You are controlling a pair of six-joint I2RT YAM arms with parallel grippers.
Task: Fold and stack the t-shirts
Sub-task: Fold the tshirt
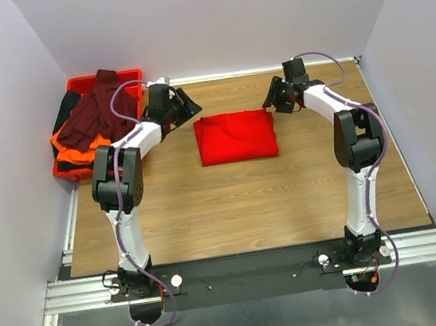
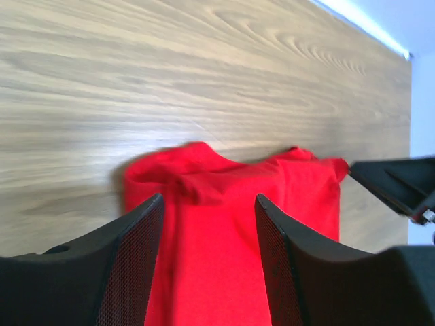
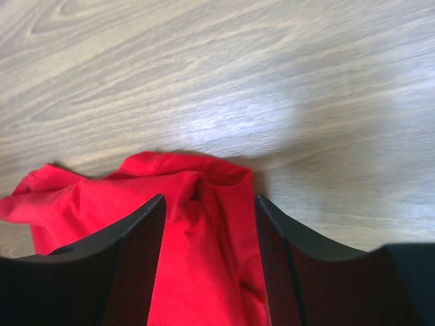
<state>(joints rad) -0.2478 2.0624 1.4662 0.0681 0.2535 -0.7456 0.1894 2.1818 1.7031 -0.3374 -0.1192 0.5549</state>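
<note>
A bright red t-shirt [image 1: 235,136] lies folded into a rectangle on the wooden table [image 1: 239,200], a little behind its middle. My left gripper [image 1: 190,106] hovers over the shirt's far left corner, open, with only red cloth [image 2: 211,224] showing below the gap between its fingers [image 2: 136,258]. My right gripper [image 1: 275,99] hovers over the far right corner, also open, above a bunched fold of the red t-shirt [image 3: 204,204]. Neither gripper holds anything. A dark maroon t-shirt [image 1: 99,113], an orange one [image 1: 75,143] and a black one [image 1: 63,119] lie heaped together at the far left.
The heap of shirts sits in a red plastic tray [image 1: 79,82] in the far left corner. White walls close in the table on three sides. My right gripper's fingers [image 2: 394,183] show at the right edge of the left wrist view.
</note>
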